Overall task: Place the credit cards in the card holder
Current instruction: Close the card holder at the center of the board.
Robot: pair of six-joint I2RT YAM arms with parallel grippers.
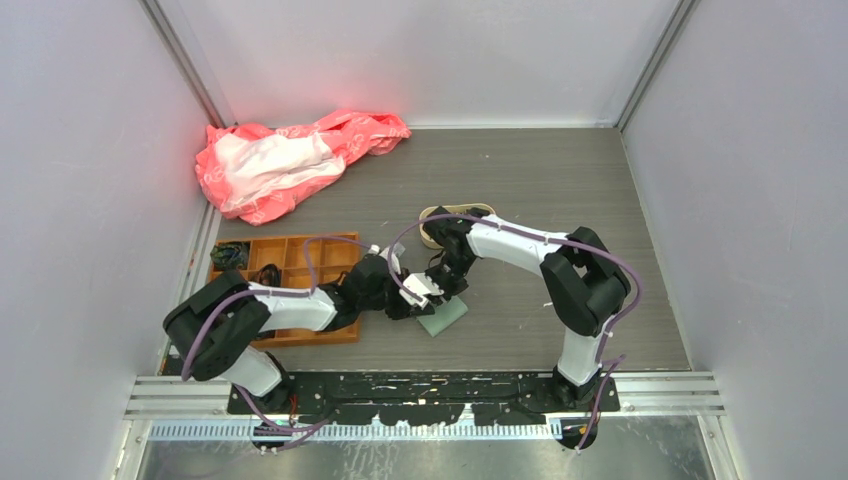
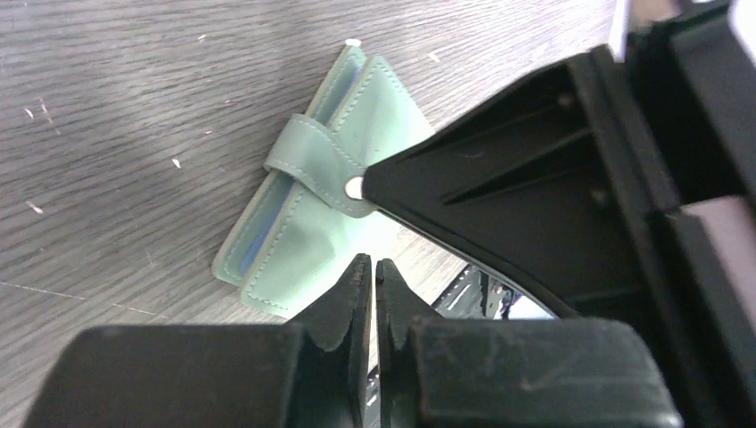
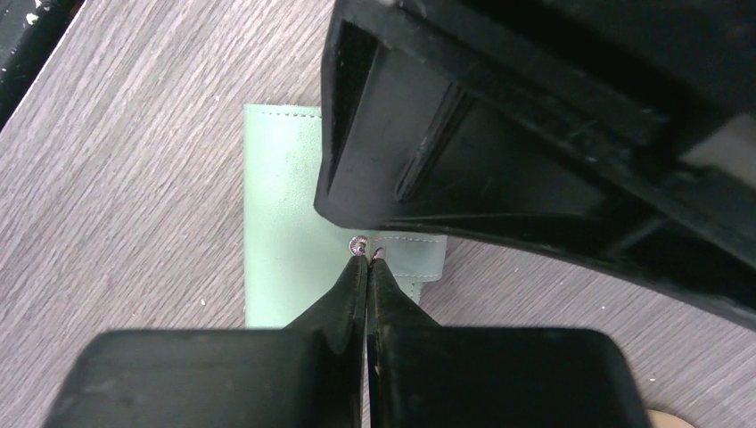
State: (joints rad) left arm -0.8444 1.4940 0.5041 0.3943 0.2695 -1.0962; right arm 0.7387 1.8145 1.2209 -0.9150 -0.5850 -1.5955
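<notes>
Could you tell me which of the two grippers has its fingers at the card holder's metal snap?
The right gripper: its shut fingers touch the strap snap of the card holder, while the left gripper hovers at its edge.

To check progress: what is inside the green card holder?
The card holder is folded, its strap across the edge. Only blue pocket edges show between the covers; any cards inside are hidden.

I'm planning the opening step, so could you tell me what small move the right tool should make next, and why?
Probably nudge the right tool under the strap and lift to pop its snap: the card holder lies closed, strap fastened, and the shut tips sit right at the snap.
</notes>
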